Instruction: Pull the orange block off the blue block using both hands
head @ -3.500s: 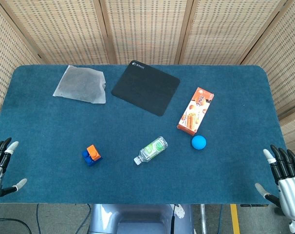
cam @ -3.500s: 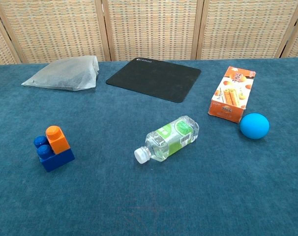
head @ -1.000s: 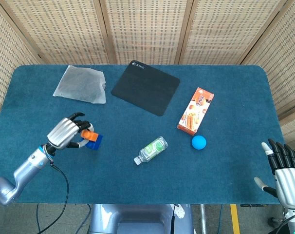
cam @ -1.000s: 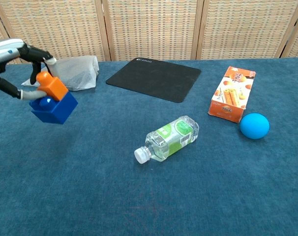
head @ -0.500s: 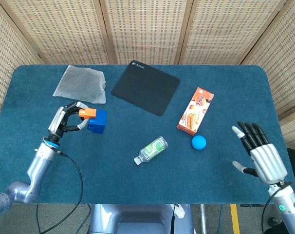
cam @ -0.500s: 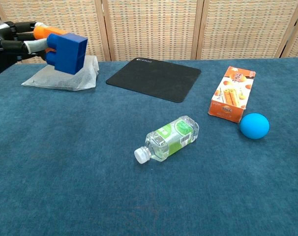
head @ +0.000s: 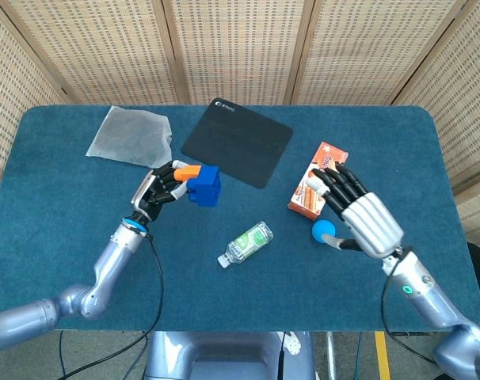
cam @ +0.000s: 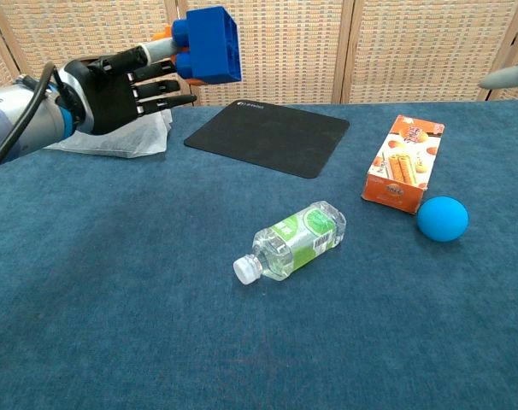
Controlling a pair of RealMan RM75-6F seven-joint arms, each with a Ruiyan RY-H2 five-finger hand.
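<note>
My left hand (head: pixel 157 192) (cam: pixel 114 85) holds the joined blocks in the air, fingers around the orange block (head: pixel 186 171) (cam: pixel 162 38). The blue block (head: pixel 203 186) (cam: pixel 209 44) sticks out to the right of that hand, still attached to the orange one. My right hand (head: pixel 357 212) is raised over the table's right side with its fingers spread and nothing in it; in the chest view only a fingertip (cam: pixel 505 77) shows at the right edge. A wide gap separates the right hand from the blocks.
A plastic bottle (head: pixel 246 244) (cam: pixel 291 239) lies mid-table. A blue ball (head: pixel 322 230) (cam: pixel 442 218) and an orange snack box (head: pixel 312 183) (cam: pixel 403 162) sit right of it. At the back lie a black mat (head: pixel 237 142) (cam: pixel 268 134) and a white bag (head: pixel 131 137) (cam: pixel 114 128).
My left hand has carried the blocks up and rightward toward the table's middle. My right hand has risen from the table's right edge and moved left, over the ball and box.
</note>
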